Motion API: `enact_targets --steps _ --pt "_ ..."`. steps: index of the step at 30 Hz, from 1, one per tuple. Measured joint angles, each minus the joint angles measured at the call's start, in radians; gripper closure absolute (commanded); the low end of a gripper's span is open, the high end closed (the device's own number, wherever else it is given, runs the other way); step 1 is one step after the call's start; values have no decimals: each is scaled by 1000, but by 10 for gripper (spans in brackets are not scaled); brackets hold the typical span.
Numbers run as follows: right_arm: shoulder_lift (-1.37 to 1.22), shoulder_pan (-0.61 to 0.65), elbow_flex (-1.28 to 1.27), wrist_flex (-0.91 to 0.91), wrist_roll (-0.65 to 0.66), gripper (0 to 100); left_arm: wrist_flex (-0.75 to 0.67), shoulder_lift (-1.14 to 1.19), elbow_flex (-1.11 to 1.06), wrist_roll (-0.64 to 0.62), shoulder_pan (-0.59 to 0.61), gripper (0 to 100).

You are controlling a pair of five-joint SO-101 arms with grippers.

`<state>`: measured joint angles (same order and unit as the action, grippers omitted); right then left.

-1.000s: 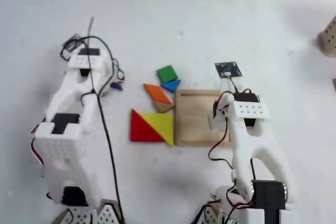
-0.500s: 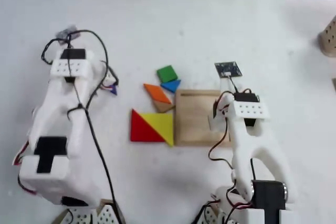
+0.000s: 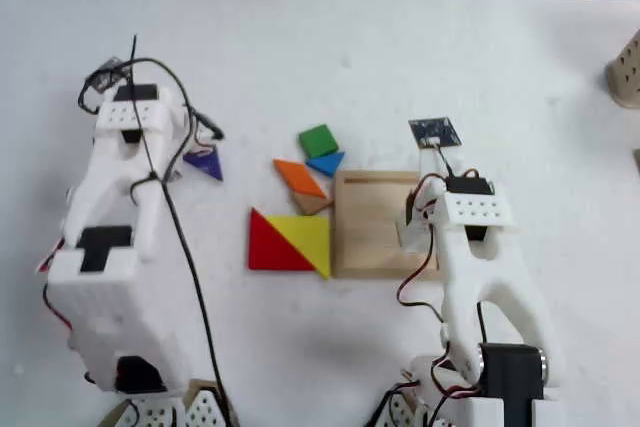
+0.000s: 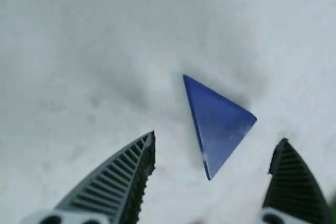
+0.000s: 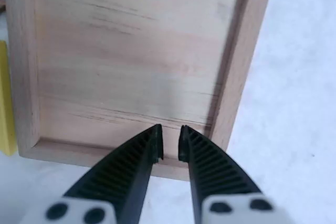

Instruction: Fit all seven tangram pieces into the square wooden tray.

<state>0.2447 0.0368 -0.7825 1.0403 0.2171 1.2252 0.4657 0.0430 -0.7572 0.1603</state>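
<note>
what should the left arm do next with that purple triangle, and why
Probably lower the left hand and close it on the purple triangle. Its jaws stand open, and the triangle lies on the table between them, touching neither. The wooden tray holds no pieces yet, so this one needs to be picked up and carried over.

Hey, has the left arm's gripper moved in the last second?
Yes. The left gripper swung sideways, farther from the wooden tray; it is open over the purple triangle.

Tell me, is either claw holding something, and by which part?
Nothing. The purple triangle lies loose between the left gripper's open fingers; the right gripper is empty.
</note>
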Motion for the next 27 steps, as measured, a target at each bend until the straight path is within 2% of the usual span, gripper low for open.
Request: enact_targets --steps 7,17,27 --pt "0 0 0 0 0 943 104 132 155 0 -5 666" --pt "0 15 0 0 32 943 107 235 282 -72 -29 667" --pt "0 26 -3 0 52 943 109 247 293 -83 -17 669"
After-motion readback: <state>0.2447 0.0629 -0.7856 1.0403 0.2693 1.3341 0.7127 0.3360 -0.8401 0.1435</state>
